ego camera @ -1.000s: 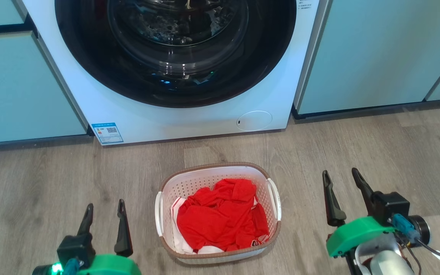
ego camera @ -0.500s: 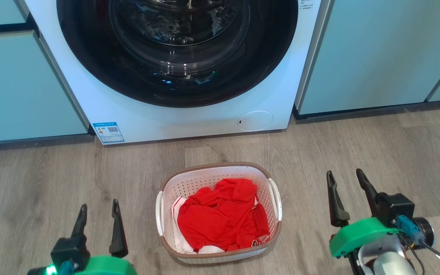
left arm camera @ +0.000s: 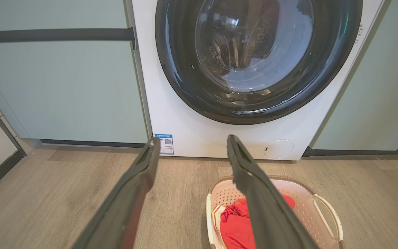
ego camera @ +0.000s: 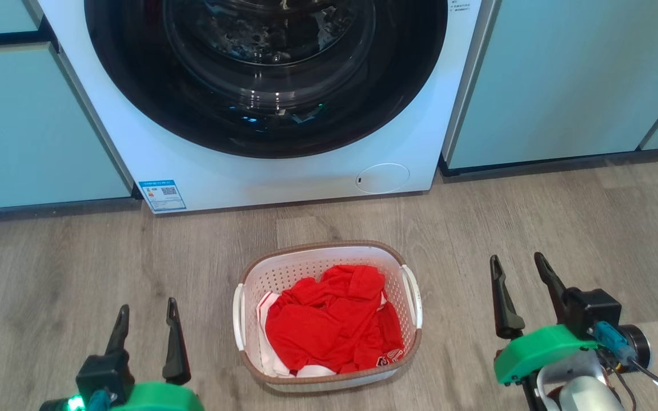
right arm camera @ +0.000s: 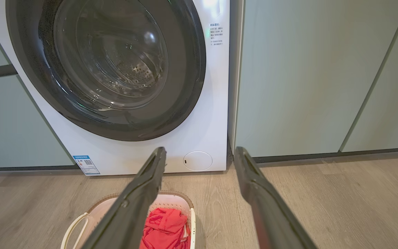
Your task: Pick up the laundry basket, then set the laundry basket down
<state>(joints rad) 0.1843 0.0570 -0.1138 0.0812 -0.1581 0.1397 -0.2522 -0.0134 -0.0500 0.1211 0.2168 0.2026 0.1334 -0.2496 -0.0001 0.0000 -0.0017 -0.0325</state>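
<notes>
Oval laundry basket (ego camera: 306, 274): perforated white plastic, brown woven-look rim, crumpled red cloth (ego camera: 329, 325) inside; wood-grain floor (ego camera: 77, 262). Fingers spread wide, empty: left end effector (ego camera: 147, 305), right end effector (ego camera: 517, 257).

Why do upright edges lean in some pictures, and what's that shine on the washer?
Head view: soft even light, sharp; small lights mirrored in the washing machine door. Left wrist view: wide lens splays the cabinet edges. Right wrist view: white glare on that machine's top corner.
</notes>
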